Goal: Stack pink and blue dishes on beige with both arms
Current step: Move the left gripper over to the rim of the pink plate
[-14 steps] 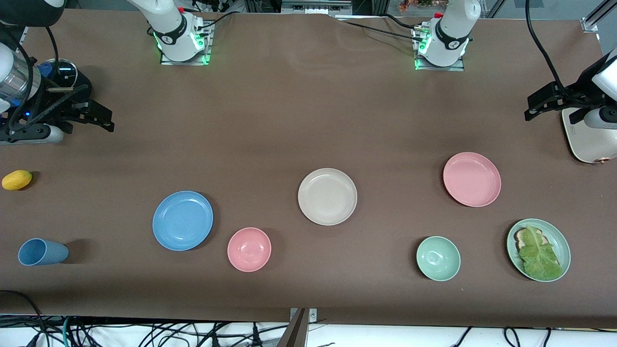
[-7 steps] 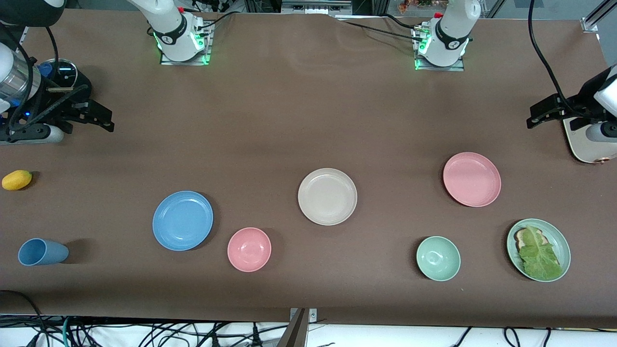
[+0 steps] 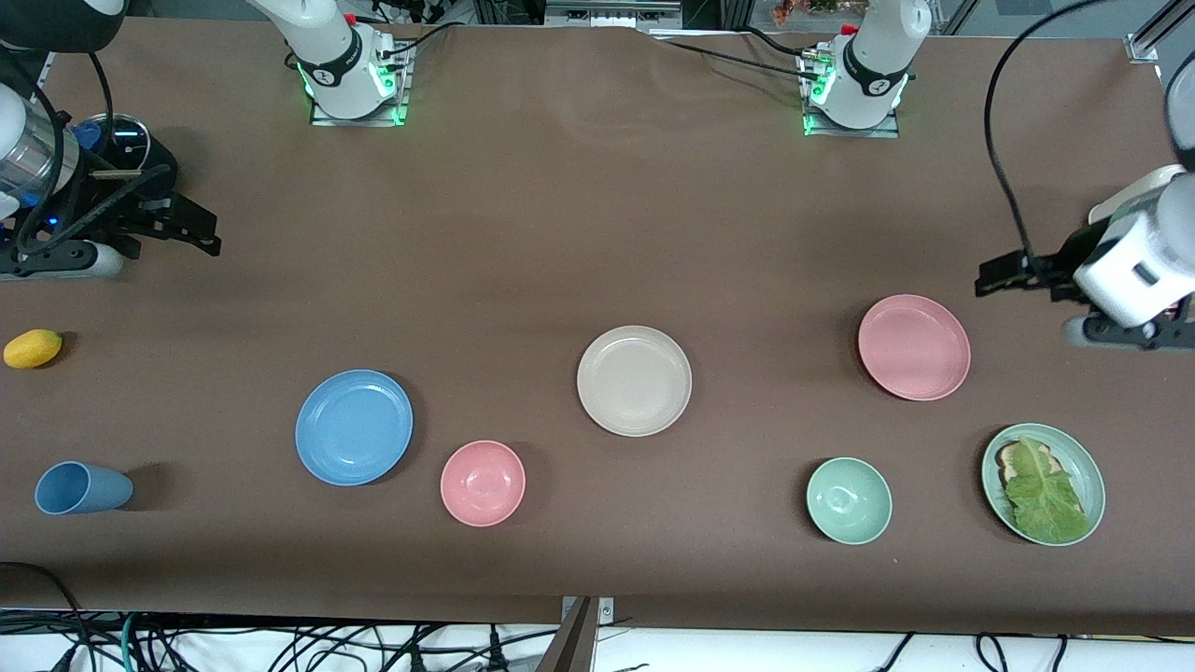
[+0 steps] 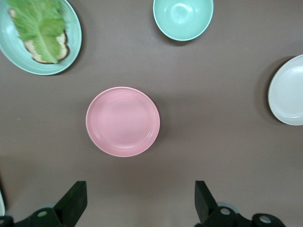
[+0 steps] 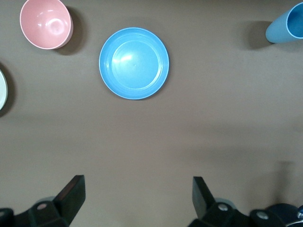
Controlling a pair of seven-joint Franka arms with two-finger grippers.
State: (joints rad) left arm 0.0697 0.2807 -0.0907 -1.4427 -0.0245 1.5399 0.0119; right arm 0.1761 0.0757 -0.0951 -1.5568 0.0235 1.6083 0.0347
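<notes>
The flat round matte beige plate (image 3: 634, 380) lies bare at the middle of the brown table (image 3: 579, 215). The flat round matte pink plate (image 3: 914, 347) lies toward the left arm's end, well apart from it; the flat round matte light blue plate (image 3: 354, 427) lies toward the right arm's end, a little nearer the front camera.

The left gripper (image 4: 139, 201) hangs up in the air over bare table just beside the pink plate, jaws spread wide and holding nothing; in the left wrist view the plate lies ahead of the two black fingers (image 4: 75, 201), centred on the gap between them and apart from them.

The right gripper (image 5: 137, 196) hovers at its own end of the table, jaws wide and empty; the blue plate lies well ahead of its fingers, in line with the gap.
</notes>
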